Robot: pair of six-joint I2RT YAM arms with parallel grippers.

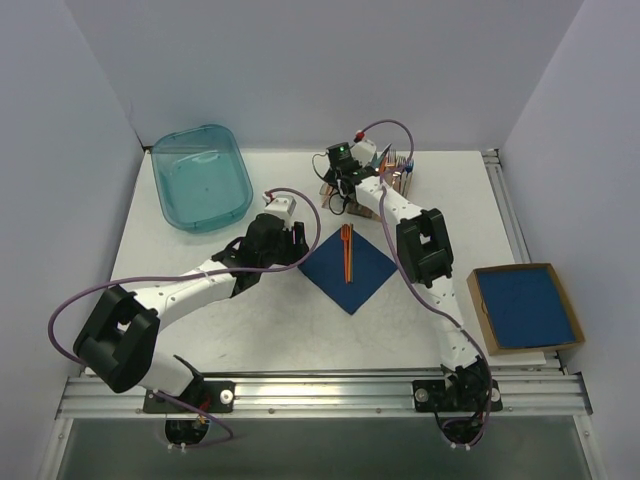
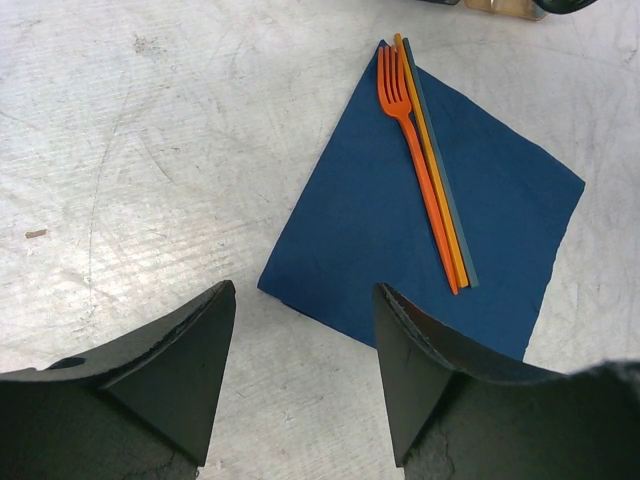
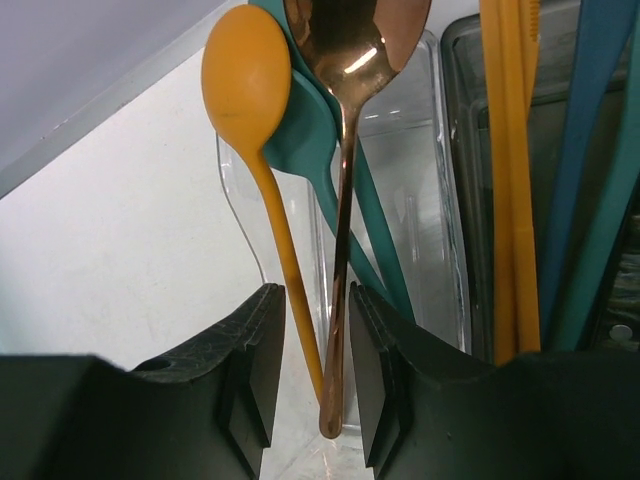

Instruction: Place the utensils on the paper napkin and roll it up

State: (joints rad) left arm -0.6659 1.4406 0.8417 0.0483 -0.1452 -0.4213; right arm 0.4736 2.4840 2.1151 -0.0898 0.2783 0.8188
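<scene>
**Right gripper at the copper spoon, left gripper open by the napkin**

From the top camera, the dark blue napkin [image 1: 352, 280] lies as a diamond just to the right of my left gripper [image 1: 298, 243], with orange cutlery along its far half. My right gripper [image 1: 335, 188] is well beyond the napkin's far corner, down at the cutlery holder [image 1: 398, 172]. A teal bin [image 1: 200, 178] sits off beyond the left gripper, and a cardboard box [image 1: 484, 315] lies far out to the right.

On the left wrist camera, the left gripper [image 2: 305, 370] has its fingers spread wide with nothing between them. The napkin [image 2: 350, 220] starts just ahead of the gap, leaning toward the right finger. An orange fork [image 2: 413, 145] lies on it, tines pointing away from me, and a second slim orange piece [image 2: 437, 170] touches it alongside.

On the right wrist camera, the right gripper [image 3: 318, 370] has only a narrow gap. The copper spoon [image 3: 342, 250] runs its handle through that gap, close against the right finger – bowl up ahead of the tips. An orange spoon [image 3: 248, 75] also has its handle in the gap. I cannot tell whether the pads are clamped on either one.
</scene>
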